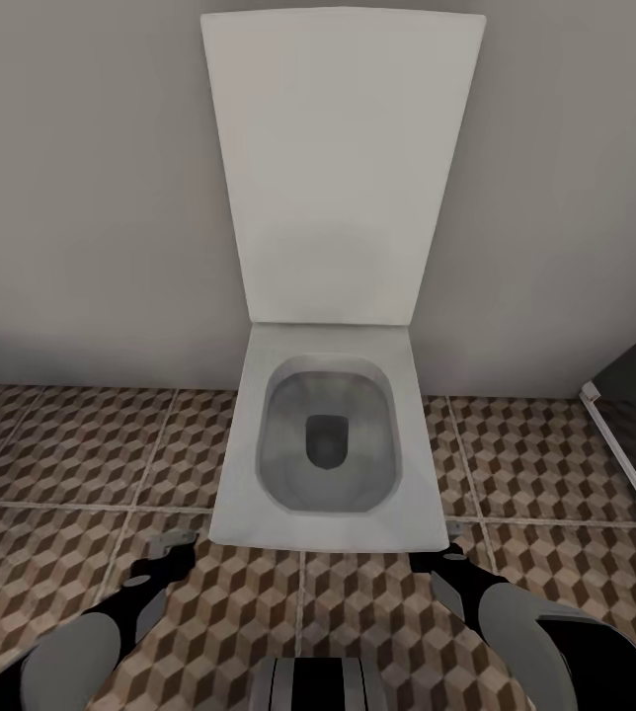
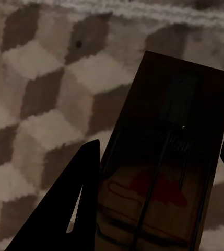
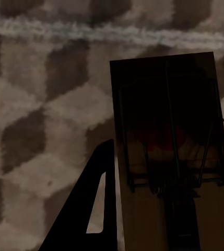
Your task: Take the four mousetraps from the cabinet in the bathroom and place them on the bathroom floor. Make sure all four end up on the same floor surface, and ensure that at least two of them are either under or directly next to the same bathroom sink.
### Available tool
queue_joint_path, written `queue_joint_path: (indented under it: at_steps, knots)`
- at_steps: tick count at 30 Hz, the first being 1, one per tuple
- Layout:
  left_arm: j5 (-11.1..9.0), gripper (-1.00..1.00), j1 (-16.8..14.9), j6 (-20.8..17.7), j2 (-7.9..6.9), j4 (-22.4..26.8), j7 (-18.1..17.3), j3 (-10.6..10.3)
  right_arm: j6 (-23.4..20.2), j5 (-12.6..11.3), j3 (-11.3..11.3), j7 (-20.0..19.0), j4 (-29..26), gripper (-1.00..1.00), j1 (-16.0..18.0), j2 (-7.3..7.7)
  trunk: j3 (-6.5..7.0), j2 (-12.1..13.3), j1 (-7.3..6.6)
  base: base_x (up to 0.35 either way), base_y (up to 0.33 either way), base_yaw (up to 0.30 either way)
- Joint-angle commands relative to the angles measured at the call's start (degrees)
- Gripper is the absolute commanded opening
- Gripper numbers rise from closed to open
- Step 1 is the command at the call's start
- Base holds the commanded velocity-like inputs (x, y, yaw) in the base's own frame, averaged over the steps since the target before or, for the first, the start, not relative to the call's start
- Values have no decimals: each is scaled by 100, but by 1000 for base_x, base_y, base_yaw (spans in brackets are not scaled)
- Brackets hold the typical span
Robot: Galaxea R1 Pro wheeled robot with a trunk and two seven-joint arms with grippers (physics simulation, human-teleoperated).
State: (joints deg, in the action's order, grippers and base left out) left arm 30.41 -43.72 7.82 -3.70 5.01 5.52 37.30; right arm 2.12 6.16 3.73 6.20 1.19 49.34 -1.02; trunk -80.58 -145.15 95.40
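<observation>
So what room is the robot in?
A bathroom, most likely. There is a white toilet with its lid up against the wall, and the floor has cube-patterned tiles.

A toilet stands at the centre of the frame on the bathroom floor, its raised lid against the wall behind it. The floor spreads to both sides of the bowl and before it. At lower left, the left hand sits just before the bowl's front corner; at lower right, the right hand does likewise. Each wrist view shows a mousetrap between that hand's fingers, over the floor.
</observation>
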Motion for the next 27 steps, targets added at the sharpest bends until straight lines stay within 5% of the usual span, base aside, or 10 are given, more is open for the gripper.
queue_joint_path:
  at_steps: [1, 18, 27]
  knots:
    - [69, -100, -5, 27, 9, -11, 39, 34, 34, 50, 40, 13, 13, -100, 5, 1, -3, -1, -1, 0, 0, 0]
    - [78, -100, -5, 33, 96, 41, 54, 14, 86, 62, 40, 13, 13, -100, 5, 14, -3, -1, -1, 0, 0, 0]
    - [83, -100, -5, 32, 264, 59, 68, 6, 86, 68, 40, 13, 10, -100, 5, 21, -3, -1, -1, 0, 0, 0]
